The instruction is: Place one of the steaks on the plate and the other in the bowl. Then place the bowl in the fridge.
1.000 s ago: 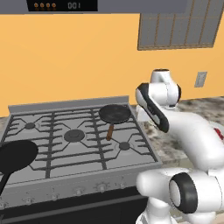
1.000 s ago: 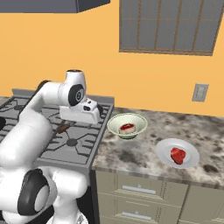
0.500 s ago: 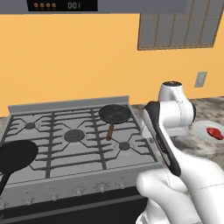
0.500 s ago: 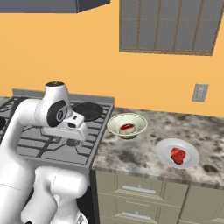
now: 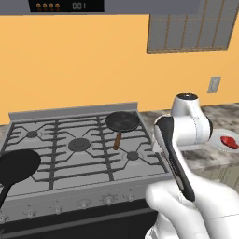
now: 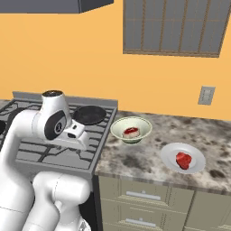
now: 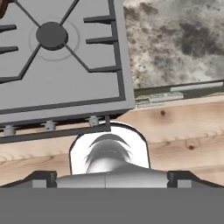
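Observation:
The pale bowl (image 6: 131,128) stands on the counter just right of the stove, with one red steak (image 6: 131,132) lying in it. To its right, the white plate (image 6: 182,158) holds the other steak (image 6: 182,160); the plate's steak (image 5: 228,141) also peeks out at the edge of the left base view. My gripper (image 6: 83,143) hangs over the stove's front right corner, well left of the bowl and pointing down. In the hand view its fingertips (image 7: 41,177) stand wide apart, so my gripper (image 7: 111,179) is open and holds nothing. The fridge is out of view.
A small black pan (image 5: 122,121) sits on the back right burner of the stove (image 5: 74,144), and a larger black pan (image 5: 18,165) sits at the front left. The marbled counter (image 6: 149,155) has drawers (image 6: 144,196) beneath. My folded arm fills the space before the stove.
The arm has folded back, and the hand has drawn left and down from near the bowl to the stove's front corner. Bowl, plate and steaks have stayed put.

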Available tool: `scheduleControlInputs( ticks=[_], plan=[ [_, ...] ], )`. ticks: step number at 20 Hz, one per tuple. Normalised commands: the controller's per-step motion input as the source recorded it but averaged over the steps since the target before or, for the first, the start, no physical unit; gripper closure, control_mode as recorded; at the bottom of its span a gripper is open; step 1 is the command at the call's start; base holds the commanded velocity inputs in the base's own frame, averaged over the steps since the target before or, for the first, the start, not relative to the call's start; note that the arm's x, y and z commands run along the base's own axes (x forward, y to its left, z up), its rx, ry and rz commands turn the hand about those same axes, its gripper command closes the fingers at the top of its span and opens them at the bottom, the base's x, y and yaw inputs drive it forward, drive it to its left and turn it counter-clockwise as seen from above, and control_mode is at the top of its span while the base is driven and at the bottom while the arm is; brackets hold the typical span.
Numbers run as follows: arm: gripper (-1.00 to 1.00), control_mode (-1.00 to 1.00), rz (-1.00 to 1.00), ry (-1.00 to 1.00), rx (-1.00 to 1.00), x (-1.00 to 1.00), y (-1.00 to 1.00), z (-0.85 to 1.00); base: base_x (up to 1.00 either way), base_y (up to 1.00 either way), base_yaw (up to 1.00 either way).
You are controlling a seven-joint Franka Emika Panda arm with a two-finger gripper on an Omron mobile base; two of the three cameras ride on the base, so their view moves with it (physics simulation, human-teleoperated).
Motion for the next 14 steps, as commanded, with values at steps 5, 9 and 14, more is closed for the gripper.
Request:
scheduleControlInputs(
  ticks=[5,9,14],
  plan=[
    [-1.0,1.0,0.0,0.0,0.0,0.0,0.0,0.0,-0.39,0.0,-0.54],
    [-1.0,1.0,0.0,0.0,0.0,0.0,0.0,0.0,-0.19,-0.2,-0.75],
    [-1.0,1.0,0.0,0.0,0.0,0.0,0.0,0.0,0.0,-0.25,-0.91]
  ],
)
